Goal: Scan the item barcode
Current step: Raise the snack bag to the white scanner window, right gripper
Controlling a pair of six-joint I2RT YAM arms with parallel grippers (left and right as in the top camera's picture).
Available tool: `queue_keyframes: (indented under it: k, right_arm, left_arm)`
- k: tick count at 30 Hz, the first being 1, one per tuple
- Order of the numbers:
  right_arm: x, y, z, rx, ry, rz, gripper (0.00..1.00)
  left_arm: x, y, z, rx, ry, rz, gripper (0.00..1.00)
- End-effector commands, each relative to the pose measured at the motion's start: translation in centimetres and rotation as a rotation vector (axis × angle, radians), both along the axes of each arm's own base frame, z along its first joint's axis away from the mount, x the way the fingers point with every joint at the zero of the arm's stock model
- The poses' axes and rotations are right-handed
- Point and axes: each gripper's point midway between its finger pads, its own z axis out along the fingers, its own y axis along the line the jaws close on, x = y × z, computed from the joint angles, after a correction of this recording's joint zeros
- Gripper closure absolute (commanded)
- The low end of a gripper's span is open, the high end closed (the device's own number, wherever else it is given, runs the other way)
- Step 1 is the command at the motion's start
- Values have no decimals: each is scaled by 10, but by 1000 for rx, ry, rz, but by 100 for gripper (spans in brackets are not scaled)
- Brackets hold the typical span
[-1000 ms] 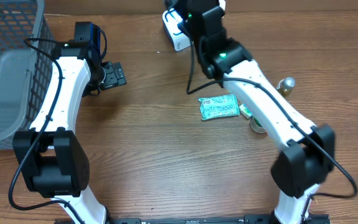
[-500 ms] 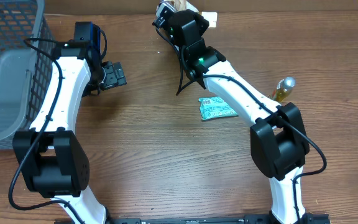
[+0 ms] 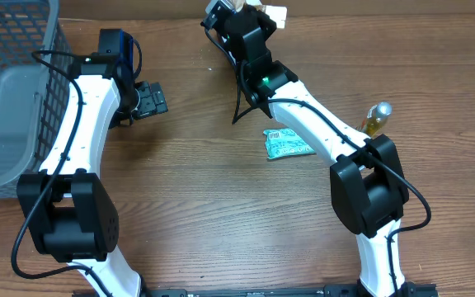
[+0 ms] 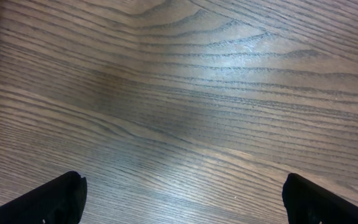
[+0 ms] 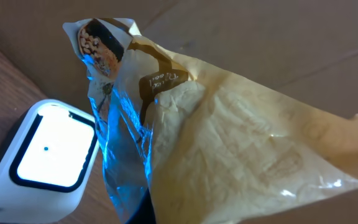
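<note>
The wooden table [image 3: 204, 214] fills the overhead view, with a grey mesh basket [image 3: 15, 33] in the upper left corner.

The left arm [image 3: 85, 107] rises from the lower left of the frame, runs up along the basket's side and bends at the top toward the centre. Its left gripper [image 3: 153, 99] is released: in the left wrist view the two dark fingertips [image 4: 55, 202] sit at the bottom corners, spread wide over bare wood.

The right arm [image 3: 320, 124] climbs from the lower right, folds at its elbow on the right side, then stretches in a long diagonal to the top centre. There the right gripper [image 3: 242, 18] is clenched on the snack packet [image 5: 229, 143], a creased yellow-beige wrapper that fills most of the right wrist view, with blue light on its foil edge.

The scanner [image 5: 48, 155], white with a glowing window, sits at the lower left of that view, just beside the packet; contact cannot be told.

Right of centre in the overhead view lies a green packet [image 3: 289, 143], partly under the arm. A small golden bottle [image 3: 376, 115] is near the right edge.
</note>
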Motion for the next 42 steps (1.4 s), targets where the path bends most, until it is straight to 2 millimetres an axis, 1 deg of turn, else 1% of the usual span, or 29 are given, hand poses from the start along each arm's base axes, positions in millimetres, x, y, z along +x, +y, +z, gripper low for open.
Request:
queue_keyframes:
  k: [1,7,14,17,22,26,30,33,40,42]
  right_arm:
    - [1,2,7,17,-18,5,96]
    - [4,7,0,22,-20,20,96]
    - [10,10,-34,-4,24,19,96]
    - [10,11,-44,-14,40,19,96]
    - [5,14,-55,-23,83,26,96]
    - [1,16,-61,69,106,-1,96]
    - [-5,30,-70,103,150,54,96]
    - [-5,35,-68,110,145,68,96]
    - [-1,38,-56,144,97,76,96]
    - [-1,38,-55,188,94,63,96]
  left_arm:
    - [5,0,6,13,-19,-5,0]
    - [5,1,6,13,-19,-5,0]
    - [5,1,6,13,-19,-5,0]
    - [5,1,6,13,-19,-5,1]
    - [5,1,6,13,-19,-5,0]
    - [5,1,6,13,-19,-5,0]
    - [5,1,6,13,-19,-5,0]
    - [5,1,6,13,-19,-5,0]
    - [5,1,6,13,-19,-4,0]
    - [5,1,6,13,-19,-4,0]
